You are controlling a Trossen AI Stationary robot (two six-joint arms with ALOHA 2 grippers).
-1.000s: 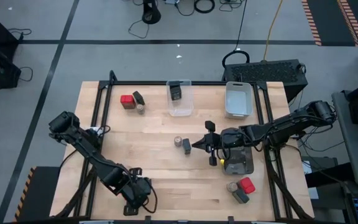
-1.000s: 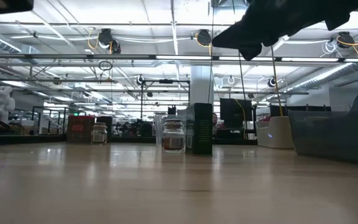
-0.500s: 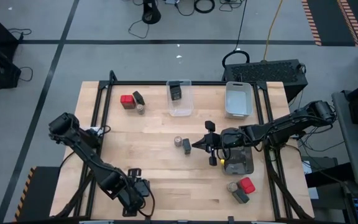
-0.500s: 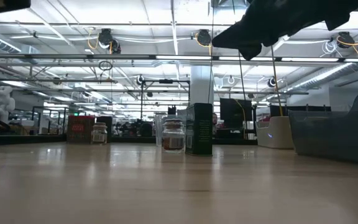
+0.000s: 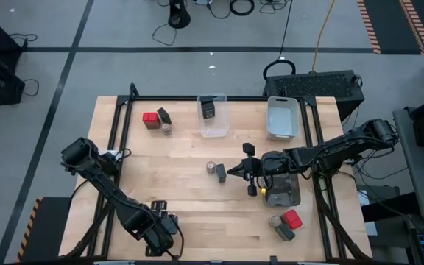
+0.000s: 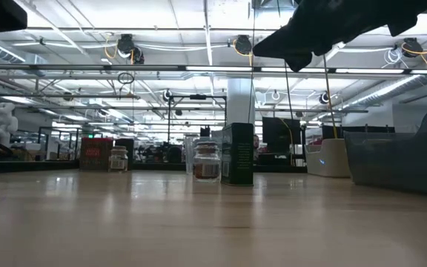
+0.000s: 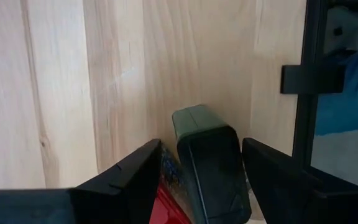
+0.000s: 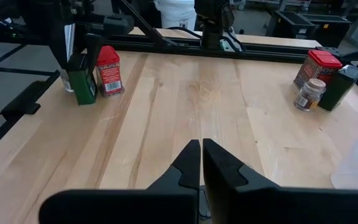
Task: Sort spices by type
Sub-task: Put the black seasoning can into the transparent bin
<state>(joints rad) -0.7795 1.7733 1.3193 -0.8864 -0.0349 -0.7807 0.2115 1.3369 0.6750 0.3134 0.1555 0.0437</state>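
We see bare wood between the table's (image 5: 190, 206) near edge and the jar (image 5: 210, 168) with dark tin (image 5: 221, 173) at its centre. At that edge's left corner, the left gripper (image 7: 197, 165) straddles a green-dark tin (image 7: 207, 162) beside a red tin (image 7: 169, 205), jaws partly open, grip unclear. The right gripper (image 5: 230, 172) hovers just right of the centre pair, jaws shut and empty.

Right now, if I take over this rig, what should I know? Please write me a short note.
Left gripper: at the table's near-left corner, around a dark tin beside a red tin; grip unclear.
Right gripper: shut, empty, above mid-table next to a jar and a second dark tin.
Done: one sorted tin sits in the clear bin.
Left: the mixed far-left group, the mixed near-right group, the middle pair and the corner pair. The white bin looks empty.
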